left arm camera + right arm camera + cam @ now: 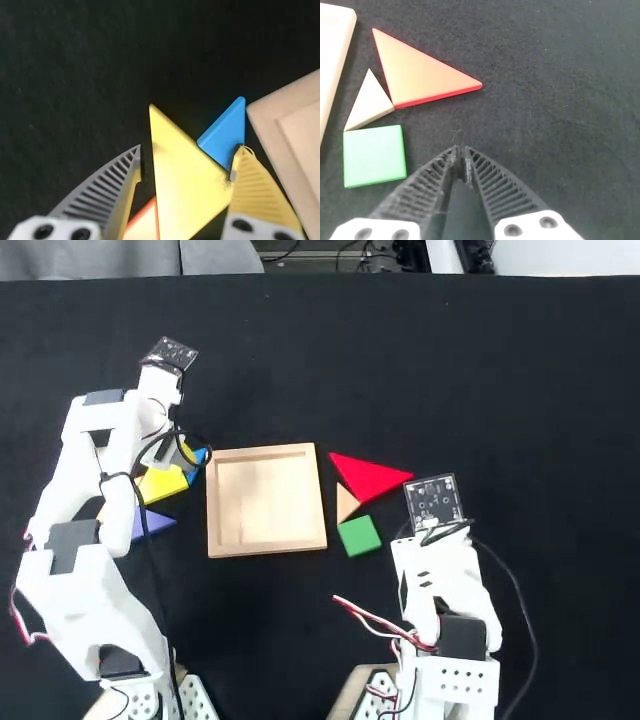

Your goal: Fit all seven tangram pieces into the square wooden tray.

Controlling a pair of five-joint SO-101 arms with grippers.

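The square wooden tray (266,451) lies flat in the middle of the black worktop (500,370), and none of the pieces is inside it.

To one side of the tray sit three pieces close together: a red triangle (366,476), a small pale wooden triangle (345,503) and a green square (359,536). The pale triangle lies between the tray's edge and the red triangle and touches the red one only at a corner. The green square lies just beside the pale triangle's corner, near the tray's corner.

The right gripper (461,156) hangs over bare worktop near these three pieces. Its fingers are pressed together with nothing between them.

On the tray's other side, the left arm stands over a second cluster. The left gripper (189,155) has its fingers spread on either side of a yellow triangle (185,185). The yellow-tinted finger (252,185) touches one corner of the piece. The grey finger (120,185) is just beside the opposite edge, with a thin dark gap between them, so the piece is straddled, not clamped.

A blue piece (225,130) pokes out from behind the yellow triangle, its tip close to the tray's rim. An orange piece (142,220) shows at the yellow triangle's near edge, partly hidden by the grey finger. In the high view a violet-blue piece (152,525) lies a little further from the tray, partly hidden by the arm — its shape cannot be made out.
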